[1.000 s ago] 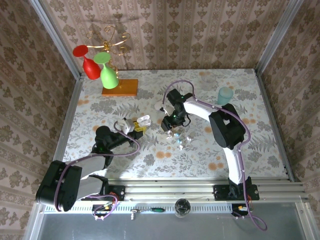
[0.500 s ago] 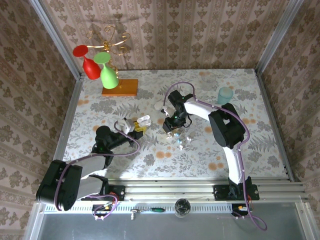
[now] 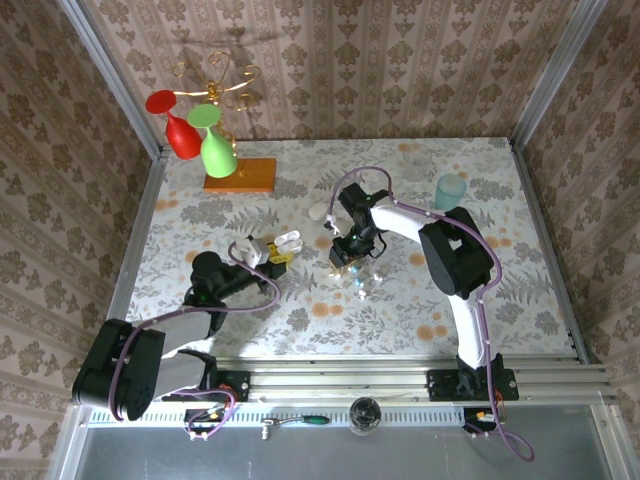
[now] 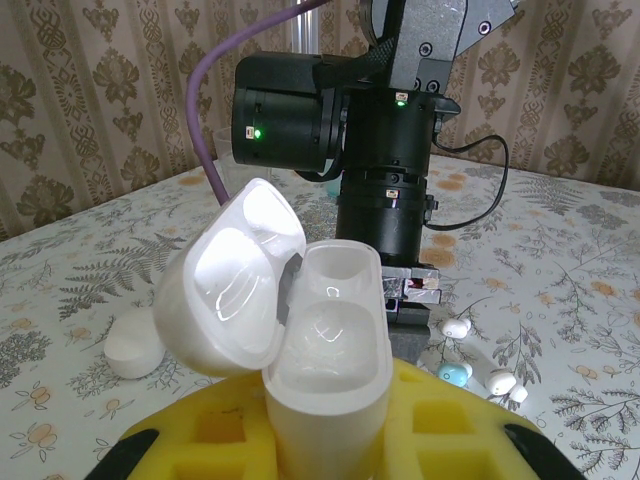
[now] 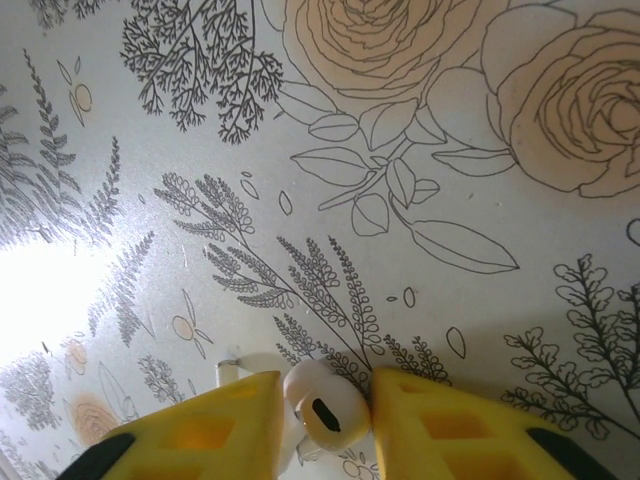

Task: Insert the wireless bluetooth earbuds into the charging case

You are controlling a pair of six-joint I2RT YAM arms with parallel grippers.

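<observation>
Above the floral surface the left pincer clamps the open charging case at near left, while the right pincer, at centre, has its yellow pads pressed on one earbud lying there. That hold looks shallow, so the smooth earbud could squirt out on lifting. The teal cup stands well apart; small loose pieces just beside could be nudged.
</observation>
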